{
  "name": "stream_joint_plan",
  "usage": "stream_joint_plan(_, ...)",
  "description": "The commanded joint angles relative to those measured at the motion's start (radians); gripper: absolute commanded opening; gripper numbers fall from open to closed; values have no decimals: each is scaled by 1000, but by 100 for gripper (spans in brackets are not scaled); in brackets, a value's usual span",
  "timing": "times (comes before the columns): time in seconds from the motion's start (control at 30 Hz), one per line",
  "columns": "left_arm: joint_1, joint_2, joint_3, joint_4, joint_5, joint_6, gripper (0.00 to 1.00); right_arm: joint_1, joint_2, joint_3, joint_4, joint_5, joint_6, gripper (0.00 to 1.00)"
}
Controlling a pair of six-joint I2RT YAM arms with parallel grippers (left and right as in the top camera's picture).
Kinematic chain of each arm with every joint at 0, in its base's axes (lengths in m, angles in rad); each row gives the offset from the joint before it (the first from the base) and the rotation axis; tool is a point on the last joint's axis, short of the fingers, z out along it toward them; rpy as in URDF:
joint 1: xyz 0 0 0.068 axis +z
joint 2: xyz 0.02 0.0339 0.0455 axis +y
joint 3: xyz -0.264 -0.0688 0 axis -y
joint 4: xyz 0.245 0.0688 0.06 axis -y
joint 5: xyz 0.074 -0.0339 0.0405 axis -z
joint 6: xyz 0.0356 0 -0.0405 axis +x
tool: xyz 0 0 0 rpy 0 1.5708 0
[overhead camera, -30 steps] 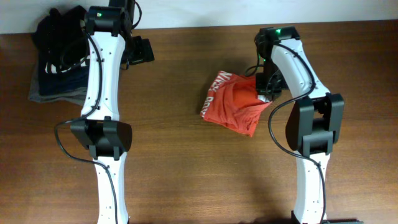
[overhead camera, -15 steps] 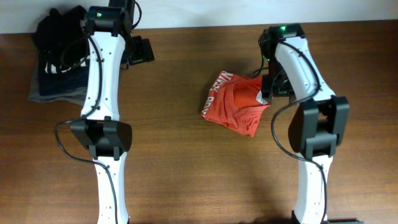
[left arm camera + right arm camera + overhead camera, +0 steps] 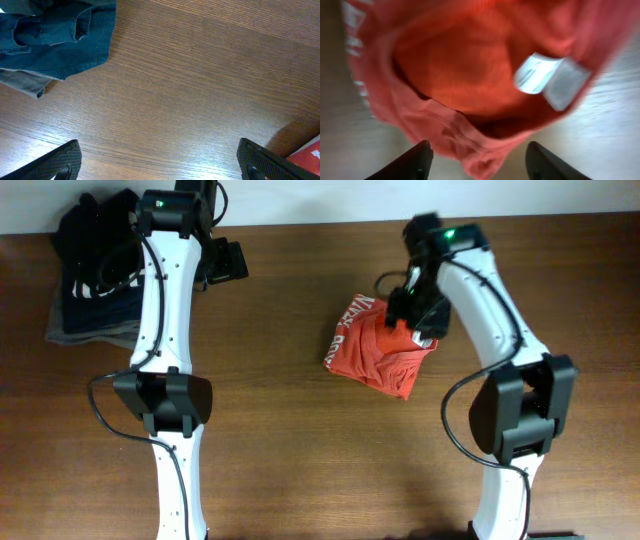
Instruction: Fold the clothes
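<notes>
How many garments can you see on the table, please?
4: a red T-shirt in the middle; a black one, a navy one and a grey one piled at the far left. The pile may hide more.

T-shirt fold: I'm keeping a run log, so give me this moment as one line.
T-shirt: bunched on table | right gripper: open over it | left gripper: open, away

Plain brown wooden counter (image 3: 300, 430), and the only other stuff is a clothes pile in its far left corner. There's a black garment (image 3: 90, 220) bunched by the far edge, a navy one (image 3: 105, 308) next to it, and a grey one (image 3: 68, 332) underneath, sticking out on the near side.
</notes>
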State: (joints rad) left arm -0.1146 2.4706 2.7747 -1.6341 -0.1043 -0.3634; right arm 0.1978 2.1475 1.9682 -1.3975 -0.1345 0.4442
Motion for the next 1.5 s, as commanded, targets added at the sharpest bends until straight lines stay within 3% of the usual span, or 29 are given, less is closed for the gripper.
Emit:
stream_joint_plan(0.0, 3, -8, -6, 3, -5, -2, 99, 6, 5, -91, 47, -37, 94, 61)
stream_joint_plan(0.4, 3, -8, -6, 3, -5, -2, 99, 5, 5, -208, 68, 38, 126, 58)
stream_joint_plan(0.63, 3, -8, -6, 3, -5, -2, 99, 5, 5, -208, -10, 121, 126, 31)
stream_joint_plan(0.7, 3, -8, -6, 3, -5, -2, 99, 5, 5, -208, -20, 121, 126, 16)
stream_joint_plan(0.8, 3, -8, -6, 3, -5, -2, 99, 5, 5, -209, -24, 127, 114, 4)
stream_joint_plan(1.1, 3, -8, -6, 3, -8, 21, 99, 5, 5, -209, -159, 304, 190, 4)
stream_joint_plan(1.17, 3, -8, -6, 6, -8, 20, 99, 3, 5, -209, -188, 331, 199, 6)
stream_joint_plan(1.27, 3, -8, -6, 14, -8, 20, 99, 4, 5, -209, -204, 330, 188, 29)
stream_joint_plan(1.3, 3, -8, -6, 18, -8, 20, 99, 5, 5, -209, -206, 330, 177, 42)
stream_joint_plan(1.33, 3, -8, -6, 20, -8, 20, 99, 5, 5, -209, -211, 331, 169, 64)
stream_joint_plan(1.37, 3, -8, -6, 21, -8, 20, 99, 4, 5, -209, -211, 333, 169, 68)
stream_joint_plan(1.47, 3, -8, -6, 24, -8, 20, 99, -8, 2, -180, -209, 342, 170, 69)
